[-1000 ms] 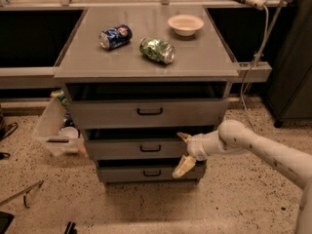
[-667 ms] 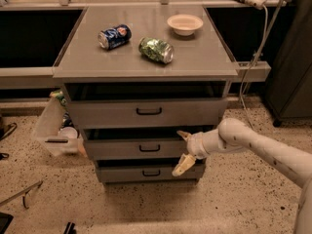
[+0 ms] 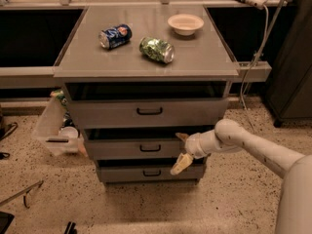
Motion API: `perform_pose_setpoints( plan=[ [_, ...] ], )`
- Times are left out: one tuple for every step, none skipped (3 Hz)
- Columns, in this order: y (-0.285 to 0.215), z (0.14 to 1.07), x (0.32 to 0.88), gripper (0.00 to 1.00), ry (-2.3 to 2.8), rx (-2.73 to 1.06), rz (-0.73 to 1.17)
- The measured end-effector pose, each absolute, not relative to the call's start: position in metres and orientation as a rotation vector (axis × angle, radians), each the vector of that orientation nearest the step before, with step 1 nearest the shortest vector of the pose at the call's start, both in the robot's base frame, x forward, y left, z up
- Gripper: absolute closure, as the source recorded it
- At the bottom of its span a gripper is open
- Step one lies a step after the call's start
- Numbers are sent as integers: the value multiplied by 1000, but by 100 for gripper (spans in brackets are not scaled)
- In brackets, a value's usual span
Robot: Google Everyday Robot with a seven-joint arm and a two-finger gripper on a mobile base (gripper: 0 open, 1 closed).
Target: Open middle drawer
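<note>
Low down, in front of a grey metal cabinet with three drawers: the pale two-finger gripper (image 3: 181,151). Comes in from the right on a pale, rounded arm (image 3: 253,147) and sits at the right end of the wide grey metal middle drawer (image 3: 122,149). Shows its fingers spread apart, gripping nothing: upper one at the drawer's top edge, lower one slanting down over the front of the shallow bottom drawer (image 3: 131,173). Hangs just right of the middle drawer's small black loop handle (image 3: 150,147), not touching it. Above that drawer's front, a dark gap, then the tall-fronted top drawer (image 3: 107,113). On the grey worktop (image 3: 204,62): a blue drinks can (image 3: 115,36) lying on its side at the left, a crumpled green can (image 3: 157,49) near it to the right, a shallow white bowl (image 3: 185,23) farther back. Left of the cabinet, on the speckled floor (image 3: 146,208), a clear plastic bin (image 3: 48,130).
</note>
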State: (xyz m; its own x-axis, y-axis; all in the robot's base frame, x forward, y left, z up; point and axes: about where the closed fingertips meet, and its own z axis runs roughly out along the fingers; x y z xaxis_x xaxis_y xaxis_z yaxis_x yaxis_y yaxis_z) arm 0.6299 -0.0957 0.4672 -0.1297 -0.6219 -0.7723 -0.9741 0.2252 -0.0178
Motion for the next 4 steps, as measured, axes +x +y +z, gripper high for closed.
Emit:
perform_pose_setpoints(
  plan=[
    [-89,441,637,0,1871,-1478,739],
    [-89,441,637,0,1871,-1478,739],
    [-88,444,638,0,1869,-1478,734],
    [-82,463,650,0,1843,-1491,661]
  ],
)
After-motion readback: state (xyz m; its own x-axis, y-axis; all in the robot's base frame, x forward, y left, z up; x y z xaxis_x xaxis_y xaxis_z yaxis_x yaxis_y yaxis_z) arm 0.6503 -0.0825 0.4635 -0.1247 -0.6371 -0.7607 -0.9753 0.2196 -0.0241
